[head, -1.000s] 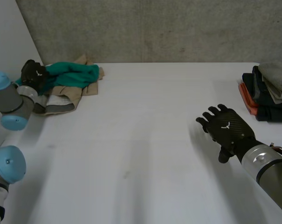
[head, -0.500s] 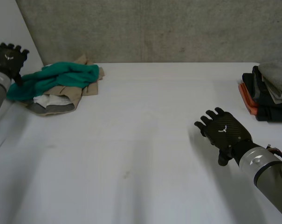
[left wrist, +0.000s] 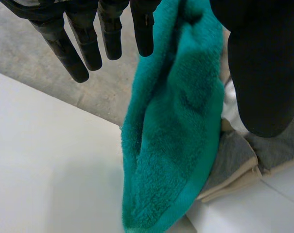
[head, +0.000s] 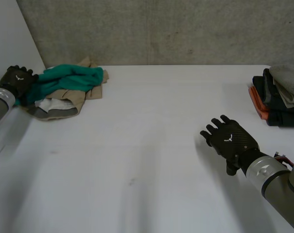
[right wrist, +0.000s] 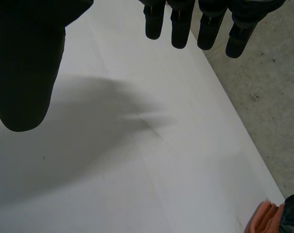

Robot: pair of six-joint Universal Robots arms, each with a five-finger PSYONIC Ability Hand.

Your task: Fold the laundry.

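A heap of unfolded laundry lies at the table's far left corner: a teal towel (head: 71,77) on top of a beige garment (head: 64,97) and a white and grey piece (head: 52,106). My left hand (head: 18,80) is at the towel's left end. In the left wrist view the teal towel (left wrist: 176,126) runs between its straight fingers (left wrist: 88,43) and its thumb (left wrist: 263,73), which stand apart from it. My right hand (head: 229,140) hovers open, palm down, over the bare table (head: 151,145) at the right; its fingers (right wrist: 210,24) are spread with nothing under them.
A stack of folded dark, grey and orange clothes (head: 278,97) sits at the table's right edge, its orange corner (right wrist: 266,218) beyond my right hand. A concrete wall (head: 161,29) runs behind the table. Grey cloth (left wrist: 234,155) lies under the towel.
My left hand lifted off the heap and up to the left, then came back down to the towel's left end. My right hand drifted slightly left and nearer.
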